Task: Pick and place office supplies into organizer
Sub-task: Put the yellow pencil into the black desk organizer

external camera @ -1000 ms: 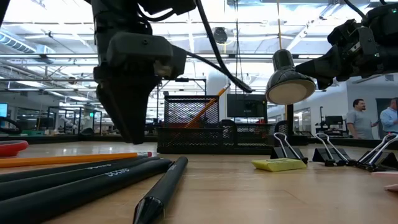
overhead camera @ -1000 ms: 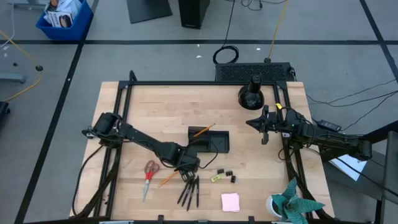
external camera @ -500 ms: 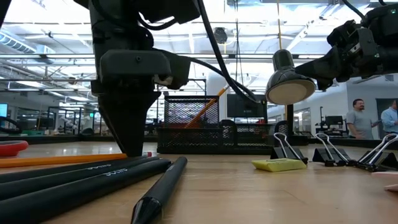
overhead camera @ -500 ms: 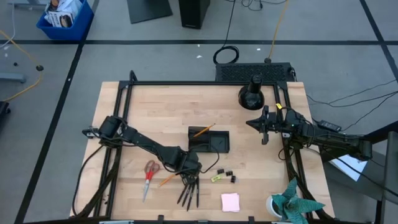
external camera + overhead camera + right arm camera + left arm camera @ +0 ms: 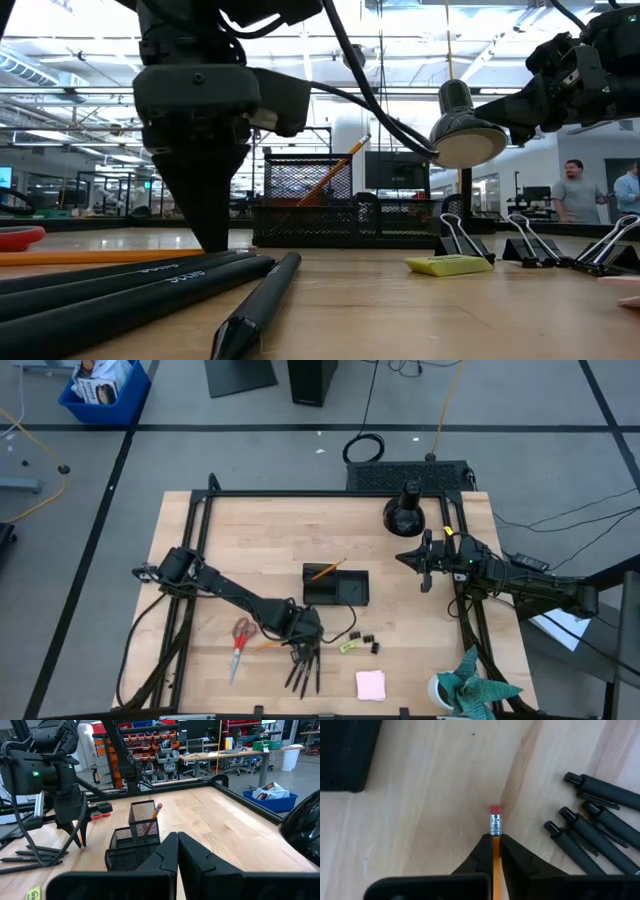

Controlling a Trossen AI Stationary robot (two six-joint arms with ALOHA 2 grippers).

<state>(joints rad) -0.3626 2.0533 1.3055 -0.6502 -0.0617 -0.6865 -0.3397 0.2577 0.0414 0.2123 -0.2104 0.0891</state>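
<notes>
An orange pencil (image 5: 262,647) lies flat on the wooden table, and my left gripper (image 5: 298,635) stands over its eraser end, pointing down and shut on it. Beside it lie red-handled scissors (image 5: 240,640), several black pens (image 5: 303,670), black binder clips (image 5: 366,641), a small yellow item (image 5: 346,646) and a pink sticky-note pad (image 5: 371,684). The black mesh organizer (image 5: 336,586) sits mid-table with another pencil (image 5: 325,570) leaning in it. My right gripper (image 5: 425,565) waits shut above the right edge, holding nothing. My left gripper pinches the pencil's shaft (image 5: 495,846) between its two fingertips, just behind the metal ferrule and pink eraser (image 5: 495,810). The fingers (image 5: 214,240) come from above, pointing down, and lie across the pencil. The pencil lies level on the table.
A black desk lamp (image 5: 403,510) stands at the far right and a teal paper plant in a white cup (image 5: 468,688) at the near right corner. The pens lie close by the held pencil, on the near side. Bare wood lies left of and beyond the organizer.
My left gripper has sunk to the table top, rolled a little about its own axis, and closed its fingers on the pencil's eraser end. The pencil still lies on the table.
</notes>
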